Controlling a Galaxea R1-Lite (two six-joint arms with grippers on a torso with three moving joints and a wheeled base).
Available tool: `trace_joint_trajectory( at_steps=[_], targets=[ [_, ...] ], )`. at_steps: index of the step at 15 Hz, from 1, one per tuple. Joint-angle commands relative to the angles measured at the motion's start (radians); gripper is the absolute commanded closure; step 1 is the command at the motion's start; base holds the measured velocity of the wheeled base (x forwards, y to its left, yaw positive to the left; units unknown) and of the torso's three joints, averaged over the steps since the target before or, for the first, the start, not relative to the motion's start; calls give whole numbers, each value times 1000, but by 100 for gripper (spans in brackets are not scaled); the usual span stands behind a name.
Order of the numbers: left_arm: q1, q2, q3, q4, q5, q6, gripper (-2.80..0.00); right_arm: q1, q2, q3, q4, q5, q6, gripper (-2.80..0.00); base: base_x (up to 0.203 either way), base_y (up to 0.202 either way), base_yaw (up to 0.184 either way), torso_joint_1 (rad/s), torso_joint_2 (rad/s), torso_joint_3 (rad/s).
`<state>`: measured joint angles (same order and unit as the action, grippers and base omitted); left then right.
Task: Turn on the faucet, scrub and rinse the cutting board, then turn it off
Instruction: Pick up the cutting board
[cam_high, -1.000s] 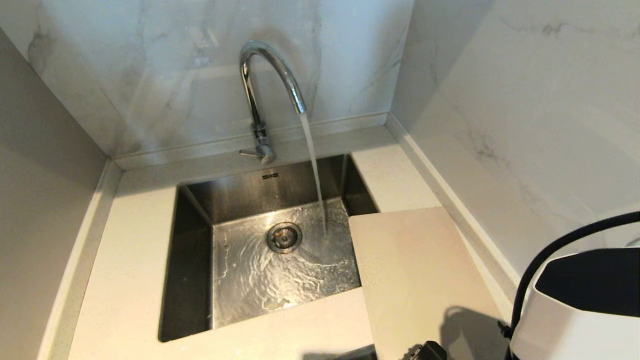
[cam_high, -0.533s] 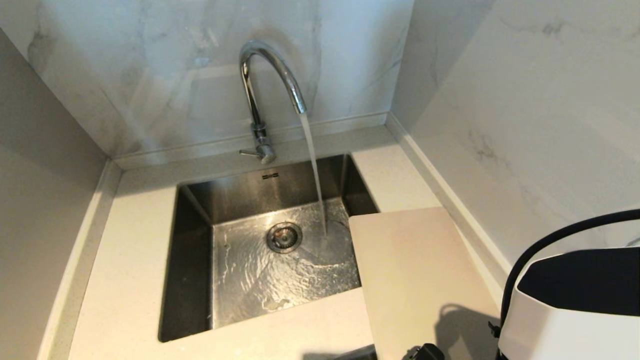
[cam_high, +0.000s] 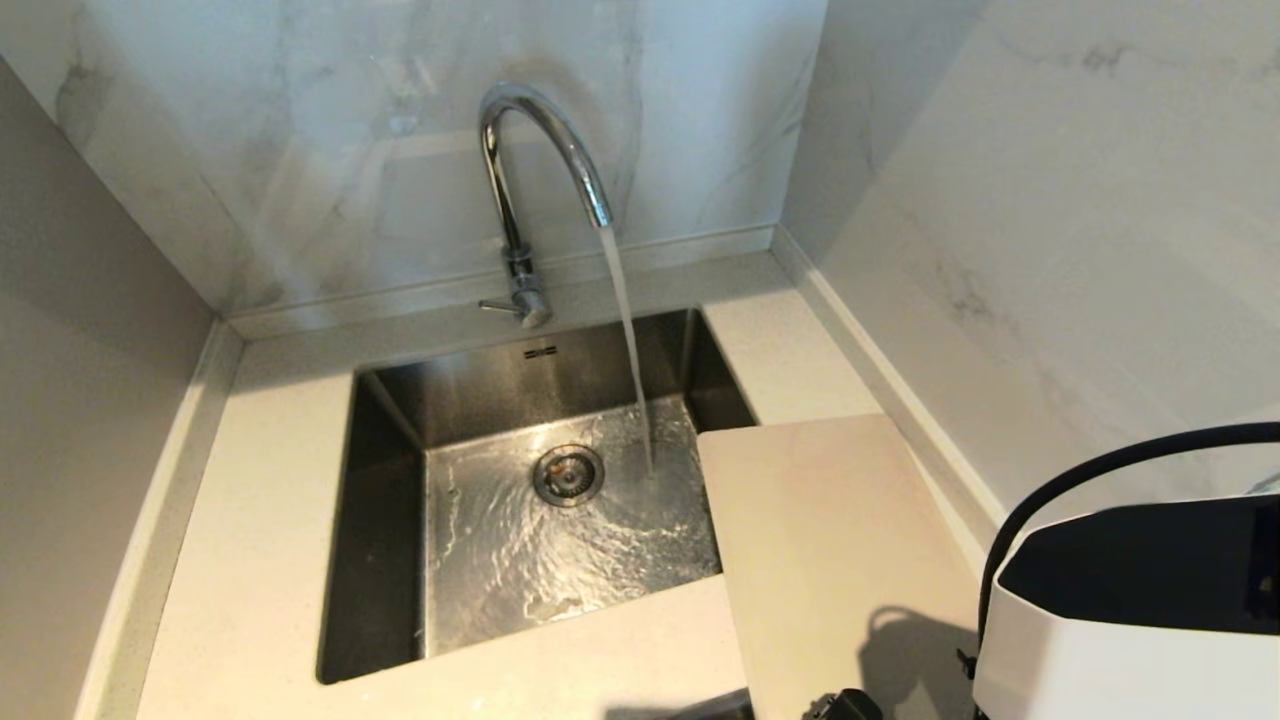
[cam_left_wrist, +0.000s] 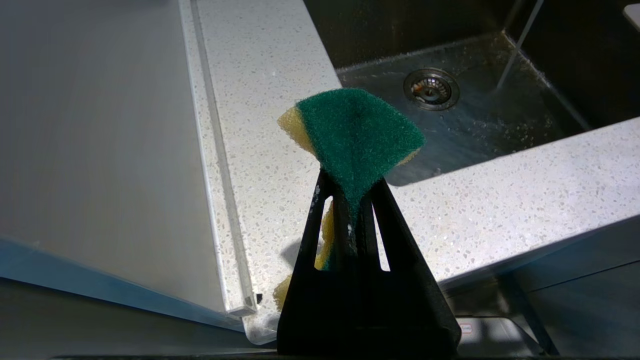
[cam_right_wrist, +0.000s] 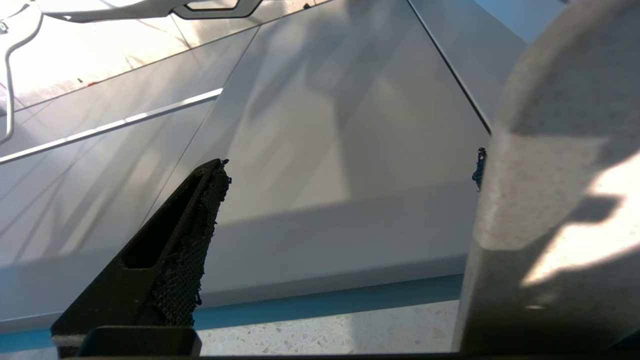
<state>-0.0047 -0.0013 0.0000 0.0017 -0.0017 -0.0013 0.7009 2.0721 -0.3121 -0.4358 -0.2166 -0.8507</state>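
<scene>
While water runs from the faucet (cam_high: 520, 190) into the sink (cam_high: 385, 520), the cutting board (cam_high: 830, 540) lies flat on the counter (cam_high: 250, 520) at the sink's right side, one corner hanging over the basin. The left gripper (cam_left_wrist: 352, 200) is squeezed tight on a green and yellow sponge (cam_left_wrist: 355, 132), near the sink's left side. The right gripper (cam_right_wrist: 345, 170) is spread wide with nothing in it, pointing down beside the cutting board's edge.
</scene>
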Motion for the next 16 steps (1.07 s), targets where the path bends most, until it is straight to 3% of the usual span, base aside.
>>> trace_joint_trajectory(
  at_steps=[1,12,13,16],
  targets=[
    [0,0,0,-2,0,0,0,0,27,5,-33,2,-5,-280,0,0,0,0,0,0],
    [0,0,0,-1,1,0,0,0,54,31,-103,-15,-11,-280,0,0,0,0,0,0],
    [0,0,0,0,0,0,0,0,54,33,-103,-15,-13,0,0,0,0,0,0,0],
    [0,0,0,0,0,0,0,0,53,33,-103,-17,-13,0,0,0,0,0,0,0]
  ],
)
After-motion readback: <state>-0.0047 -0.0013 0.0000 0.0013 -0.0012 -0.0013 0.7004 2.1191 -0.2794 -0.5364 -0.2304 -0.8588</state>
